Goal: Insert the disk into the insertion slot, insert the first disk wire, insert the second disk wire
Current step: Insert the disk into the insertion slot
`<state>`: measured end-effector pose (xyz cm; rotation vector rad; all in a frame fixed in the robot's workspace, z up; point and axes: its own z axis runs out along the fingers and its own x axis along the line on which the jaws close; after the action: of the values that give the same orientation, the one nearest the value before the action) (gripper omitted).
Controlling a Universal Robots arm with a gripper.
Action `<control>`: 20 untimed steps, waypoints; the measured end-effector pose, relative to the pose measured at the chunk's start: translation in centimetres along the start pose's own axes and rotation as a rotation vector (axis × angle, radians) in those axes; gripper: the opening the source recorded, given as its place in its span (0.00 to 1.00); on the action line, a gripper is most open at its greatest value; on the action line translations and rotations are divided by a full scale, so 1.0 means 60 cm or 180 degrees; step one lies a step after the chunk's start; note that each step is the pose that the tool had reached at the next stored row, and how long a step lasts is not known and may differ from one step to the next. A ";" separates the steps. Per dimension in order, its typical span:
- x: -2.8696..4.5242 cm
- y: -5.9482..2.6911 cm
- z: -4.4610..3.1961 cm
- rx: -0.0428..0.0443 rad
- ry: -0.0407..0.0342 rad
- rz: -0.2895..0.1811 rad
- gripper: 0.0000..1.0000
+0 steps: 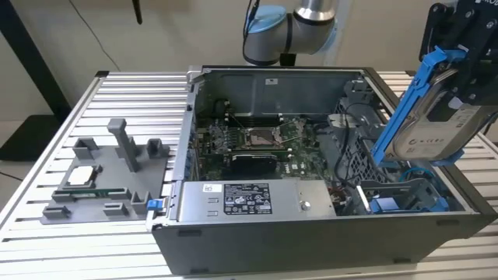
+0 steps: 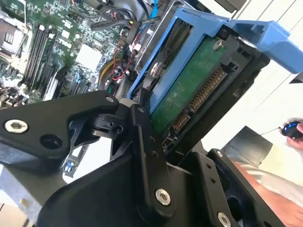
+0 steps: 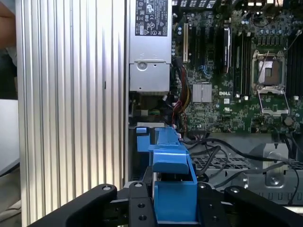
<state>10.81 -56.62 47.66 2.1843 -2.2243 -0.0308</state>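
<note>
Just below the gripper (image 1: pixel 465 87), clamped tight on the disk (image 1: pixel 434 131), an open computer (image 1: pixel 311 239) sits on a ribbed metal table (image 1: pixel 46 251).

open computer case (image 1: pixel 311 239) on slatted table (image 1: pixel 132 93) | motherboard (image 1: pixel 233 140), power supply (image 1: pixel 249 201) inside | grey fixture (image 1: pixel 116 186) beside case, exterior view's left

Gripper (image 1: pixel 465 87) raised at exterior view's right, clamped on disk (image 1: pixel 430 131); arm (image 1: pixel 292 29) bent behind.

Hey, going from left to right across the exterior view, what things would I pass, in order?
Grey parts stand → motherboard → disk in its blue frame, held up at the exterior view's right.
</note>
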 end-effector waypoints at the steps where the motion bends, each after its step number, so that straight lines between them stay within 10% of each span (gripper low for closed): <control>1: 0.000 0.000 0.001 0.0000 0.0000 0.0000 0.00; 20: 0.000 -0.002 0.013 -0.0011 -0.0001 0.0149 0.00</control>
<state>10.91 -56.62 46.89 2.1297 -2.2728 -0.0341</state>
